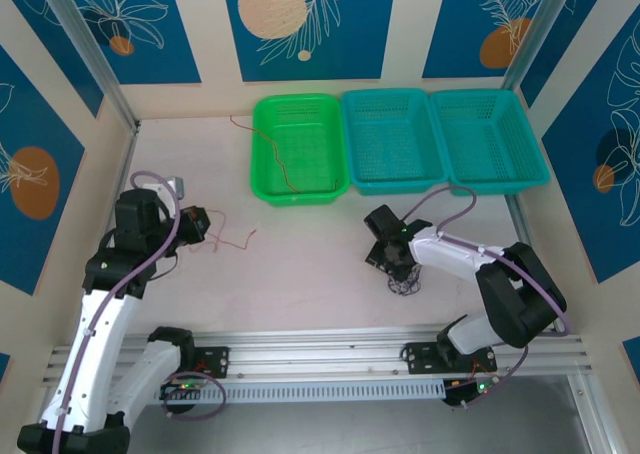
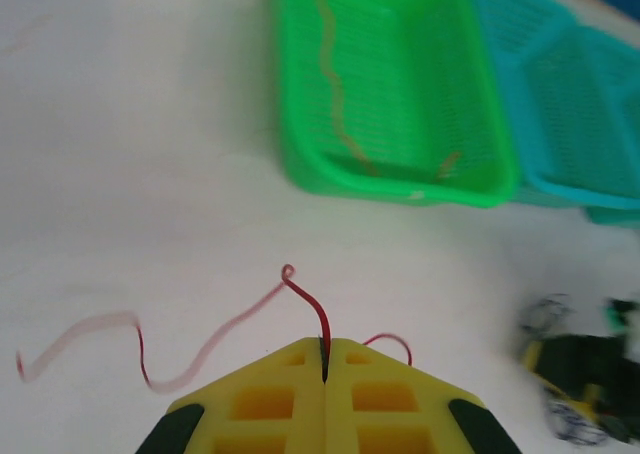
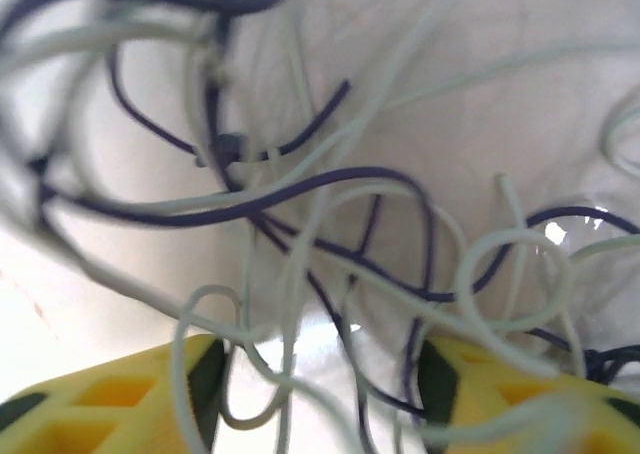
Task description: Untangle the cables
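A thin red cable [image 2: 310, 299] snakes over the white table, and my left gripper [image 2: 326, 359] is shut on it; the same red cable [image 1: 232, 242] trails right of the left gripper [image 1: 205, 236]. A small tangle of black and whitish cables [image 1: 405, 284] lies right of centre, under my right gripper [image 1: 403, 274]. Up close, the tangle [image 3: 330, 184] spreads across my right gripper [image 3: 320, 374], whose jaws stand apart with several loose strands running between the pads [image 3: 208, 374]. Another red-orange cable [image 1: 285, 169] lies in the green basket [image 1: 262, 174] and hangs over its left rim.
Two teal baskets [image 1: 395, 182] [image 1: 490, 182] stand in a row right of the green one at the back. The green basket [image 2: 400, 189] lies ahead of the left gripper. Walls close in the table on three sides; a metal rail runs along the near edge.
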Motion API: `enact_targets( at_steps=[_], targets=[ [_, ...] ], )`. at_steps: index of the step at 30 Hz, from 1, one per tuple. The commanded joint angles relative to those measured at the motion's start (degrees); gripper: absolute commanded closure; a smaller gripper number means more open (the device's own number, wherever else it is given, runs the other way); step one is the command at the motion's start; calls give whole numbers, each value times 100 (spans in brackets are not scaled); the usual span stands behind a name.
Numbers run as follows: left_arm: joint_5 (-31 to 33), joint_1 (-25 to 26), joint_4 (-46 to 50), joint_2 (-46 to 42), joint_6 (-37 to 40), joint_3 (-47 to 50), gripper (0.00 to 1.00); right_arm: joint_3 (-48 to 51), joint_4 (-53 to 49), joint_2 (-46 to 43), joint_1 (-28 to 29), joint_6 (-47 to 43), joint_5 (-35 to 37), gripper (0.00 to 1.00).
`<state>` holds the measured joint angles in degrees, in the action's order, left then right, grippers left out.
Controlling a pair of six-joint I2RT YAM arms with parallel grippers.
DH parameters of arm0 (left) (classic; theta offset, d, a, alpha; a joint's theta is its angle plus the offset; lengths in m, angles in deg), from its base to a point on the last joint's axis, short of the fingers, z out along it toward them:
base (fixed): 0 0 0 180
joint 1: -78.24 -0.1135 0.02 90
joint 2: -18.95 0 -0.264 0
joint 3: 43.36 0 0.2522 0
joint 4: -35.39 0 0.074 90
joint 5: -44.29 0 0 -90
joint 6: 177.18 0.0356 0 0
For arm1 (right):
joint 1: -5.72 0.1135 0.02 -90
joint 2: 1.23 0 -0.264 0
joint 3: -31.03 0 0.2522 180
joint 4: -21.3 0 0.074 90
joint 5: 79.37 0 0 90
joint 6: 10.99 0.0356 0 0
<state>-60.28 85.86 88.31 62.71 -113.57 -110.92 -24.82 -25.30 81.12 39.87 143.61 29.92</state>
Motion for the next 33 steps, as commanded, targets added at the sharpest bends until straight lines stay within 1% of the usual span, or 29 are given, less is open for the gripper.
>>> enact_targets(
  at_steps=[1, 2, 4, 8, 12, 14, 17, 19, 26, 29, 33],
  targets=[
    [-1106, -58, -780, 58, -260, -315, 100, -373, -692, -467, 338, -213, -90, 29],
    [-1131, -57, -847, 99, -291, -475, 100, -457, -829, -646, 376, -94, -9, 22],
    [-1211, -49, -962, 252, -323, -830, 100, -564, -970, -971, 391, -22, -15, 16],
    [-1234, -41, -1202, 817, -369, -1646, 100, -880, -1242, -1446, 400, -170, -156, 10],
    [-1246, -22, -1629, 1486, -443, -2340, 100, -1231, -1539, -1747, 417, -416, -266, 9],
    [-1286, 8, -1872, 1905, -446, -2660, 100, -1340, -1517, -1951, 434, -617, -462, 9],
    [-1293, 60, -2021, 2507, -384, -3151, 100, -1414, -1472, -2231, 452, -755, -628, 9],
    [-1320, 109, -2062, 2890, -302, -3425, 100, -1425, -1554, -2389, 456, -707, -563, 9],
    [-1225, 390, -1575, 4290, 124, -4205, 100, -1264, -1711, -2710, 452, -542, -470, 10],
    [-960, 590, -1288, 4850, 368, -4397, 100, -1218, -1790, -2724, 452, -479, -462, 10],
    [-611, 737, -1454, 5514, 504, -4444, 100, -1183, -1846, -2776, 453, -441, -475, 10]
  ],
)
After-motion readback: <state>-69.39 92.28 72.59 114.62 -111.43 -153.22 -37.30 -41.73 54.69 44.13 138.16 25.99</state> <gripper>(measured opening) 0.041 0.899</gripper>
